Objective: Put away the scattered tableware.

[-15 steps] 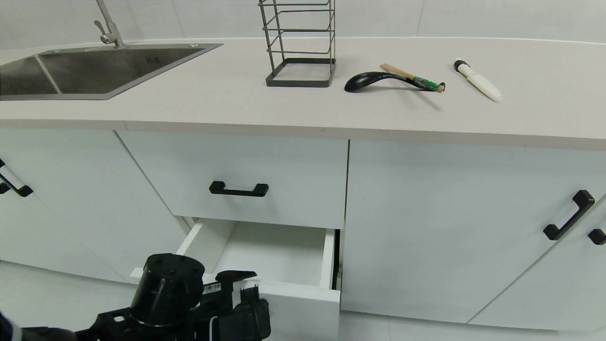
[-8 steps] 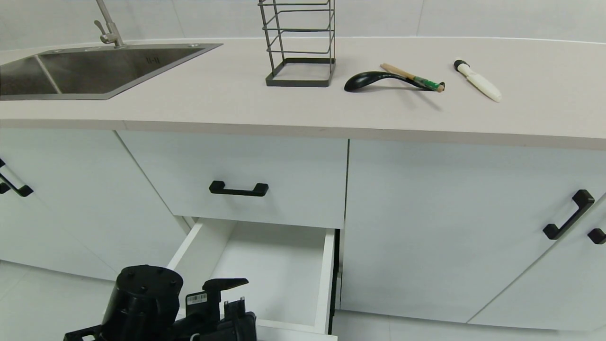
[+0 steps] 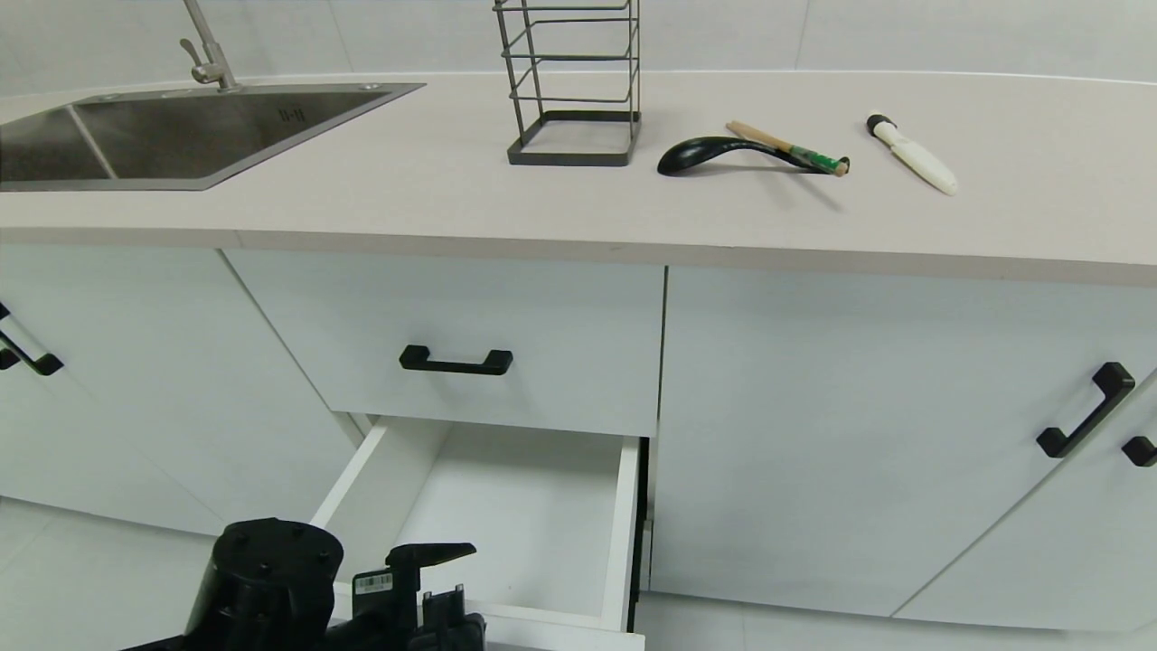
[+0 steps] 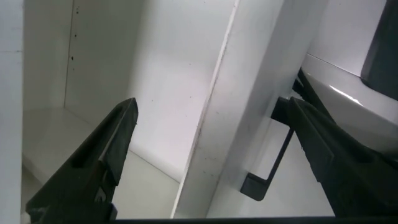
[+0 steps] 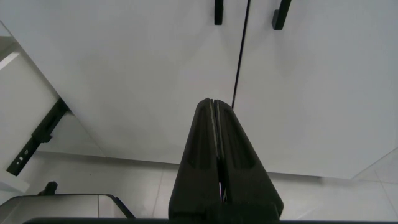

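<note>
On the countertop in the head view lie a black spoon [image 3: 714,154], a wooden-handled utensil across its handle, and a white-handled utensil [image 3: 913,155] farther right. Below, the lower drawer [image 3: 622,524] stands pulled out and bare inside. My left gripper [image 3: 443,592] is at the drawer's front panel. In the left wrist view the left gripper [image 4: 211,155] is open, its fingers [image 4: 93,168] standing either side of the white front panel [image 4: 230,112], whose black handle [image 4: 267,168] shows. My right gripper [image 5: 214,106] is shut, empty, low before white cabinet doors.
A dark wire rack [image 3: 574,90] stands at the back of the counter, left of the spoon. A steel sink [image 3: 181,127] with a tap is at the far left. The upper drawer, with its black handle [image 3: 456,362], is shut, as are the doors to the right.
The lower drawer has slid farther out towards me. My left arm has drawn back with the drawer's front panel.
</note>
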{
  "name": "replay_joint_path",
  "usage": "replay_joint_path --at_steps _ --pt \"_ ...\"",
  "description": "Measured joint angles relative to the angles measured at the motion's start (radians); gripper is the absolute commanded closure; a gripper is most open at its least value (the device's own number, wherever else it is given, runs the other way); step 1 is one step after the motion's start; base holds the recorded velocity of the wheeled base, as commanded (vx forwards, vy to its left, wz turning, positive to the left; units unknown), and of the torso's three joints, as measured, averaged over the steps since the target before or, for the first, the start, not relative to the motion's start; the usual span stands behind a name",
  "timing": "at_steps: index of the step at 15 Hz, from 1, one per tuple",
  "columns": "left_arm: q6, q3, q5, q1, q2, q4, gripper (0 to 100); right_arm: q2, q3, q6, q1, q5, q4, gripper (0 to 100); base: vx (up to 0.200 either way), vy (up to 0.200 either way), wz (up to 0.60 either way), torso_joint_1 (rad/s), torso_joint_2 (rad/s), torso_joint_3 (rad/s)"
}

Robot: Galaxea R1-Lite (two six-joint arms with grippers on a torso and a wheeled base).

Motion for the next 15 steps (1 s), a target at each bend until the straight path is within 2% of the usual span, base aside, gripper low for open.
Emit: replay_joint_path --at_steps 5,6,7,8,9,11,12,13,14,15 --pt "-0.012 -0.009 -0.007 -0.051 -0.087 -0.003 0 0.000 0.000 0.000 0.000 0.000 0.000 100 0.000 0.000 0.00 0.000 0.00 0.000" --pt "-0.036 -0.015 -0.006 -0.069 -0.121 -0.003 0 0.000 0.000 0.000 0.000 0.000 0.000 100 0.000 0.000 0.00 0.000 0.00 0.000" --pt "-0.080 -0.025 0.000 -0.094 -0.159 -0.003 0 0.000 0.000 0.000 0.000 0.000 0.000 100 0.000 0.000 0.00 0.000 0.00 0.000" --pt "-0.156 -0.039 0.015 -0.122 -0.200 -0.002 0 0.000 0.000 0.000 0.000 0.000 0.000 100 0.000 0.000 0.00 0.000 0.00 0.000" --pt "-0.247 -0.056 0.036 -0.135 -0.230 -0.001 0 0.000 0.000 0.000 0.000 0.000 0.000 100 0.000 0.000 0.00 0.000 0.00 0.000" --pt "-0.520 -0.110 0.070 -0.122 -0.268 0.017 0 0.000 0.000 0.000 0.000 0.000 0.000 100 0.000 0.000 0.00 0.000 0.00 0.000" --pt "-0.641 -0.156 0.073 -0.081 -0.276 0.056 0 0.000 0.000 0.000 0.000 0.000 0.000 100 0.000 0.000 0.00 0.000 0.00 0.000" --pt "-0.724 -0.203 0.061 -0.021 -0.278 0.101 0 0.000 0.000 0.000 0.000 0.000 0.000 100 0.000 0.000 0.00 0.000 0.00 0.000" --pt "-0.776 -0.241 0.006 0.051 -0.277 0.143 0 0.000 0.000 0.000 0.000 0.000 0.000 100 0.000 0.000 0.00 0.000 0.00 0.000" --pt "-0.797 -0.260 -0.092 0.112 -0.276 0.161 0 0.000 0.000 0.000 0.000 0.000 0.000 100 0.000 0.000 0.00 0.000 0.00 0.000"
